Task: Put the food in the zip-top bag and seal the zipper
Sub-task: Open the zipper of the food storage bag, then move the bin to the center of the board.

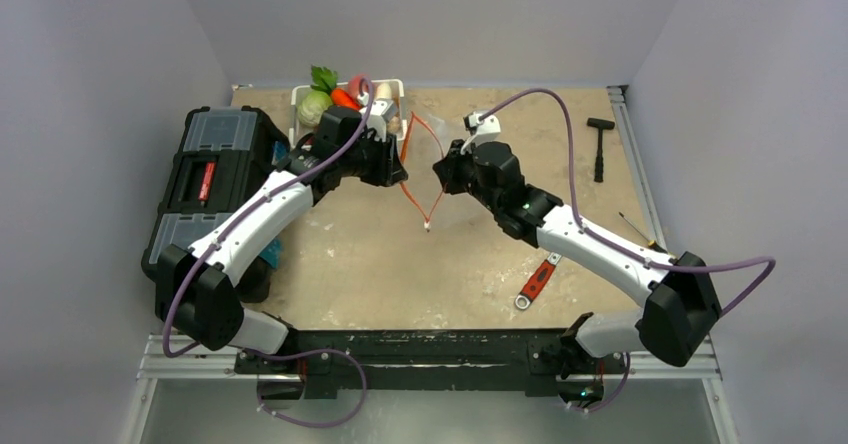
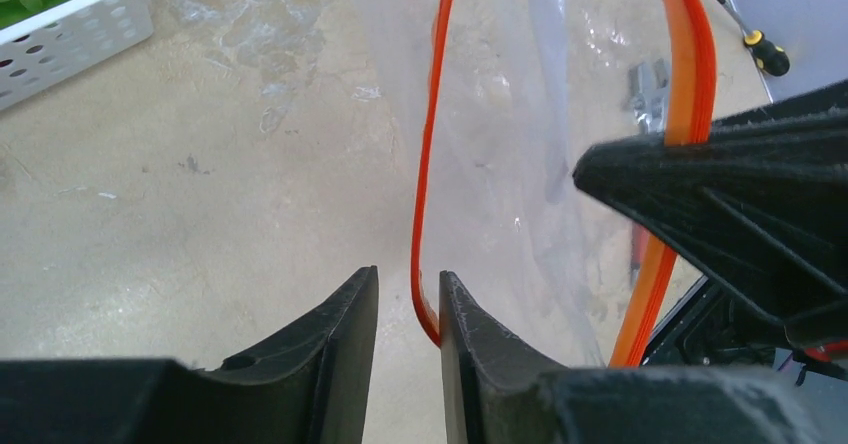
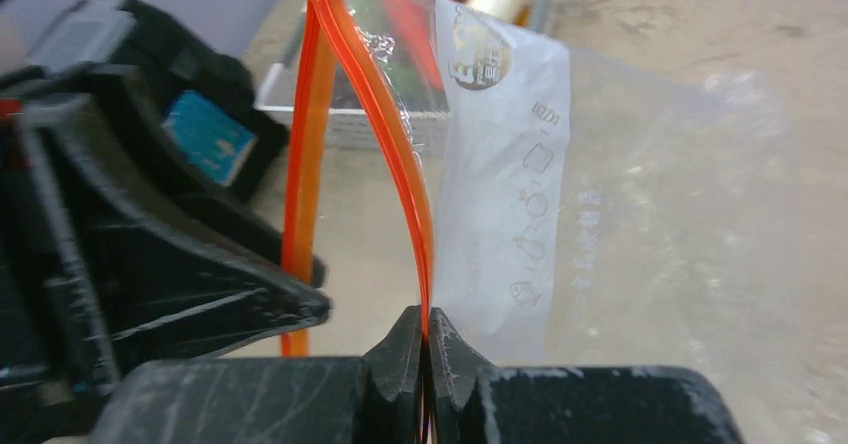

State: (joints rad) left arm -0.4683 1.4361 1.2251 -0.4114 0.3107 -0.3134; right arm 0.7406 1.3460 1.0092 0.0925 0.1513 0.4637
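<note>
- Top view: a fixed camera high above and behind the arm bases (image 1: 262, 336) looks down on the whole counter (image 1: 380, 264) from far off.
- Left wrist view: looks forward past the left tool (image 2: 408, 279), low over the counter and very near the zipper (image 2: 428, 164).
- Right wrist view: looks past the right tool (image 3: 425, 316), very near the bag (image 3: 510, 214), facing the left tool.
- All three views share the zipper and the basket (image 1: 297, 99); each wrist view shows the other tool.
</note>
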